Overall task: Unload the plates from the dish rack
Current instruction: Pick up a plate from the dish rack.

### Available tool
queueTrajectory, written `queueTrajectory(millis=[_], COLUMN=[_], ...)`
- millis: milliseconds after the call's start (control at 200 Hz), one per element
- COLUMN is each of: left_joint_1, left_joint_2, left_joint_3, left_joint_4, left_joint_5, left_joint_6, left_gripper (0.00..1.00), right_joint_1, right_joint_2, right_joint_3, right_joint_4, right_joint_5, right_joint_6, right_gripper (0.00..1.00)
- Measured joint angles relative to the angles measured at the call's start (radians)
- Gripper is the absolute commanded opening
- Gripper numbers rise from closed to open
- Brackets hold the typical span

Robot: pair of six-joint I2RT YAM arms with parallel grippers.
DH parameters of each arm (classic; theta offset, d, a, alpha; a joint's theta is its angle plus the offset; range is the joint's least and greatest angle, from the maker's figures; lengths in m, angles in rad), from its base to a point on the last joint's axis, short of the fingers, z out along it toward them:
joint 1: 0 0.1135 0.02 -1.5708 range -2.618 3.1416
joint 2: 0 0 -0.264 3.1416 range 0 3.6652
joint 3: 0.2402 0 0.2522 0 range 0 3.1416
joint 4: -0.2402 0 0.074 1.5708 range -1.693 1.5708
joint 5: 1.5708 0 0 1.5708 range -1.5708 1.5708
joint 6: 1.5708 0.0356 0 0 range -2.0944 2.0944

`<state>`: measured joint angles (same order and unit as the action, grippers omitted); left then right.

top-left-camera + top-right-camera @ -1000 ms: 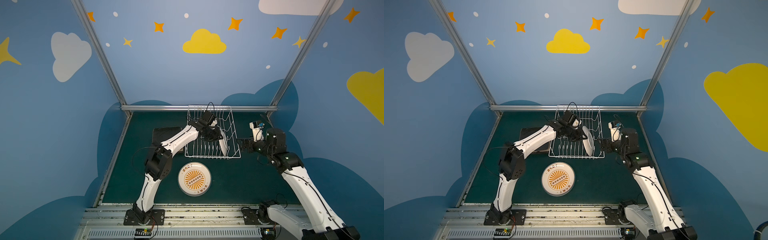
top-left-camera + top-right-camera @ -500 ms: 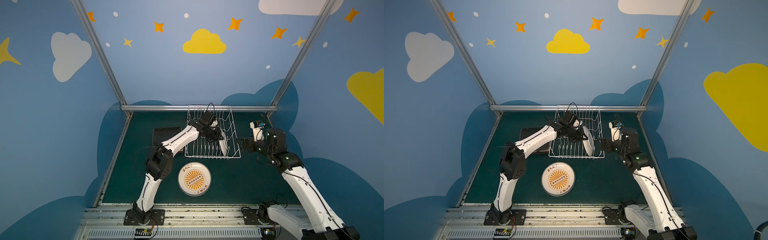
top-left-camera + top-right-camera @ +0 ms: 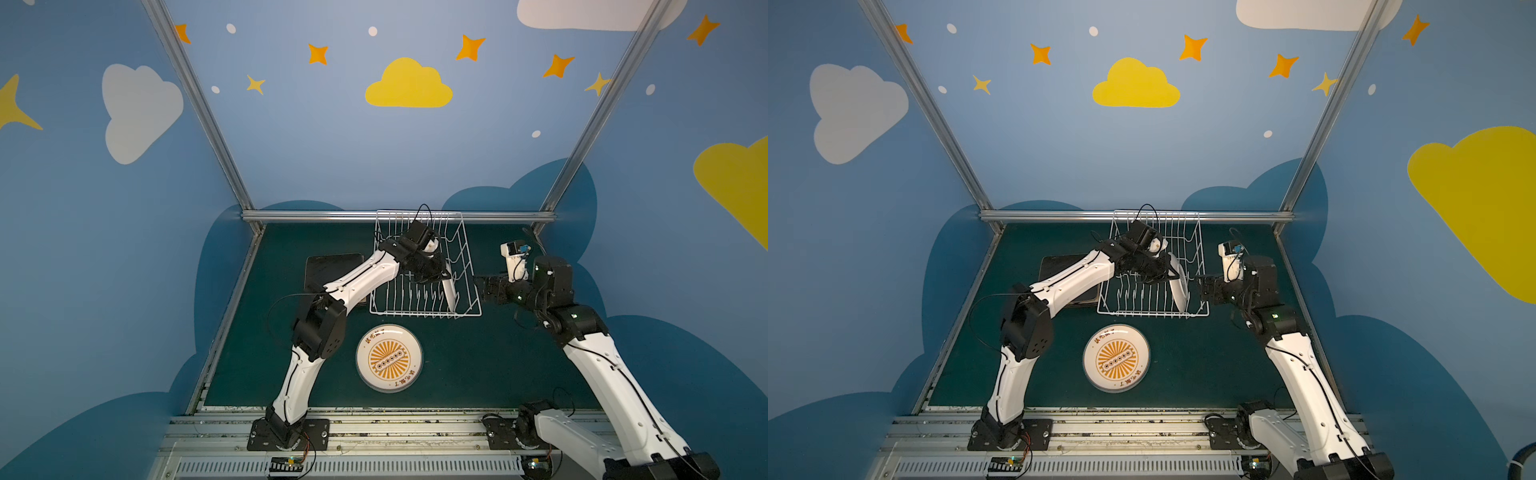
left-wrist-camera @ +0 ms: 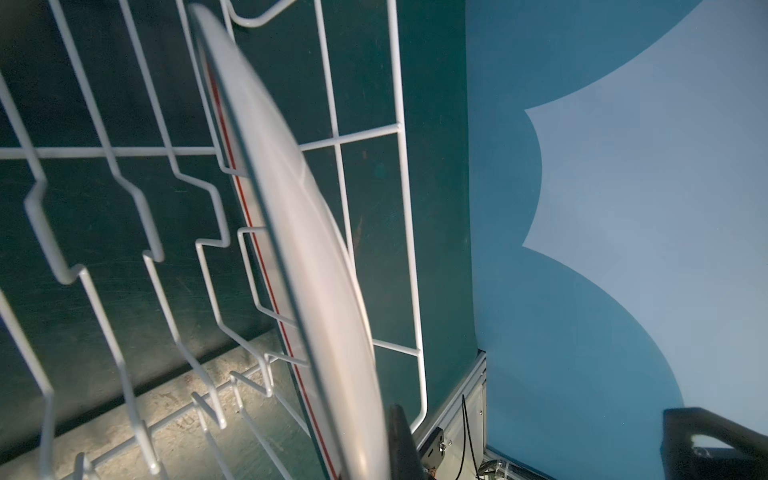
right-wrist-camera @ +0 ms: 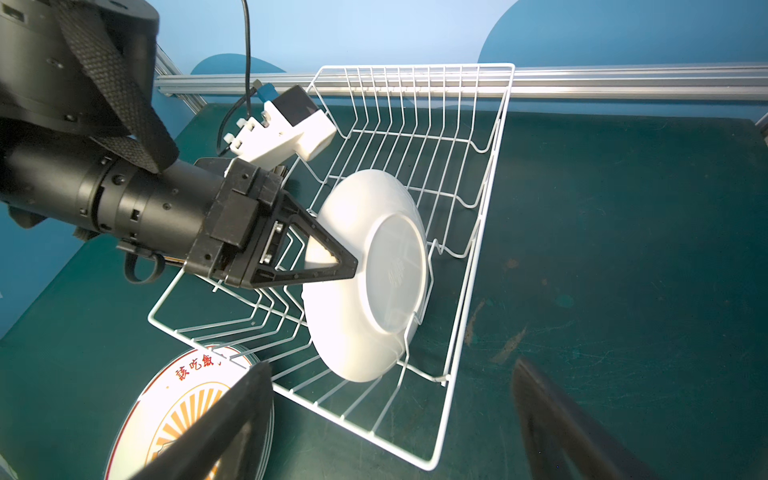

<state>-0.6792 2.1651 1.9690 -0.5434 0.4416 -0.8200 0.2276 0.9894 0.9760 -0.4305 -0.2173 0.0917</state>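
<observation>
- The white plate is standing on its edge inside the dish rack, in the right part of it in both top views. It is leaning a little between the tines, and its plain back is facing the right wrist camera.
- The dish rack is sitting in the middle of the frame on the green mat, close to the rear rail.
- The left gripper is reaching into the rack from the left side of the frame. Its jaws are closing tight on the upper rim of the white plate.
- The round plate with orange centre is lying flat on the mat, just below the rack in the frame. In the right wrist view more rims are showing under it.
- The dark square plates are lying flat just left of the rack, partly hidden by the left arm.
- The right gripper is hovering just beside the right wall of the rack, with jaws spread wide and holding nothing.
</observation>
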Motion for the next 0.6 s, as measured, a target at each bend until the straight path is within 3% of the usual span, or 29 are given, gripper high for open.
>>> queueTrajectory(millis=[601], left_joint_1=[0.014], left_joint_2=[0.0], left_joint_3=[0.06], left_joint_4=[-0.04], left_joint_5=[0.048], left_joint_6=[-0.039], left_gripper=[0.03], right_joint_1=[-0.008], right_joint_2=[0.001], right_joint_3=[0.01], right_joint_4=[-0.015], right_joint_5=[0.015], right_joint_6=[0.018], right_gripper=[0.9])
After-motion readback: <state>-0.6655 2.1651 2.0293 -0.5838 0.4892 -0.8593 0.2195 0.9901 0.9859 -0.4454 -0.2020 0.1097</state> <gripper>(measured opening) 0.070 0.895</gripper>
